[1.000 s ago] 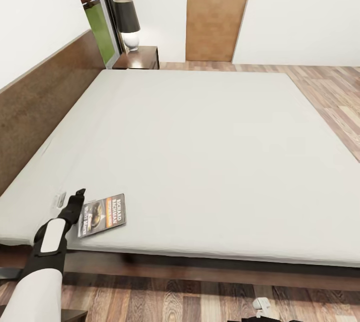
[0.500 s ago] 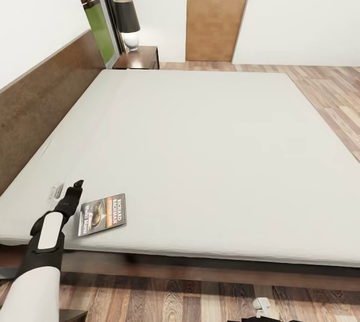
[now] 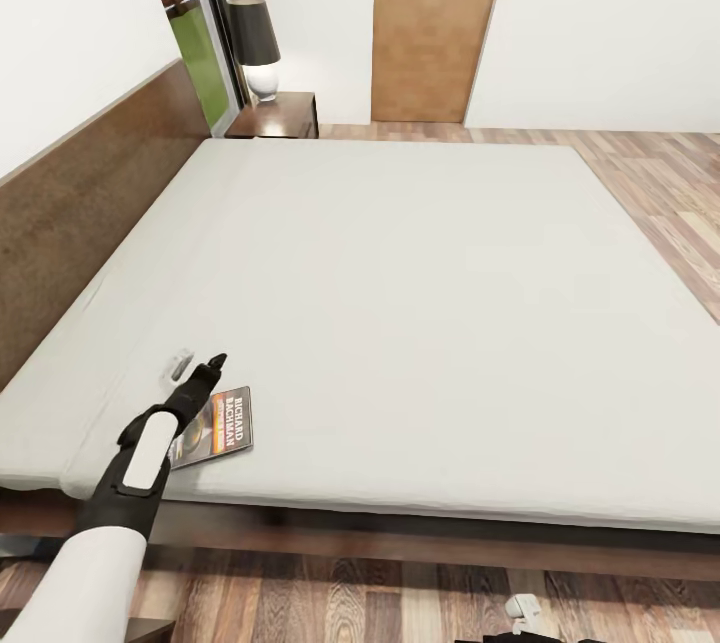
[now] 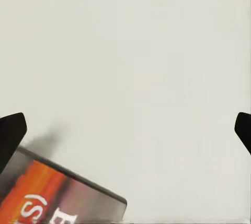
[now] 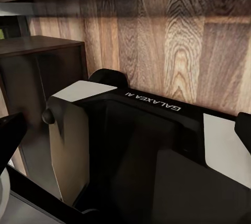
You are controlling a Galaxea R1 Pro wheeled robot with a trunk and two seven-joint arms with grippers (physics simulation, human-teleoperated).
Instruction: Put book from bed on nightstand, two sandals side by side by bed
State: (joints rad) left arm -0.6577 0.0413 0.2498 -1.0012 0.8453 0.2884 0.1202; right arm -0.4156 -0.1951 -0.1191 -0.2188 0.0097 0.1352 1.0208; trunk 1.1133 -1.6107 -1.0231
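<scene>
The book [image 3: 222, 423] lies flat near the front left corner of the bed [image 3: 400, 303], its dark cover with the orange band facing up. My left gripper [image 3: 198, 361] hovers open over the book's left part, fingertips spread just past its far edge. In the left wrist view a corner of the book [image 4: 63, 198] shows below the open gripper [image 4: 125, 132], with pale mattress between the fingertips. A nightstand [image 3: 282, 115] stands at the bed's far side. My right gripper [image 5: 125, 130] hangs low by my base, open and holding nothing. The sandals are out of view.
A lamp [image 3: 255, 43] with a dark shade sits on the far nightstand. The dark headboard [image 3: 90, 193] runs along the bed's left side. A wooden door [image 3: 435, 18] is at the back. A dark brown cabinet [image 5: 47, 72] stands on the plank floor [image 5: 172, 36] beside my base.
My left gripper has swung right and a little forward, from beside the book's left edge to above its left part. The book has not moved.
</scene>
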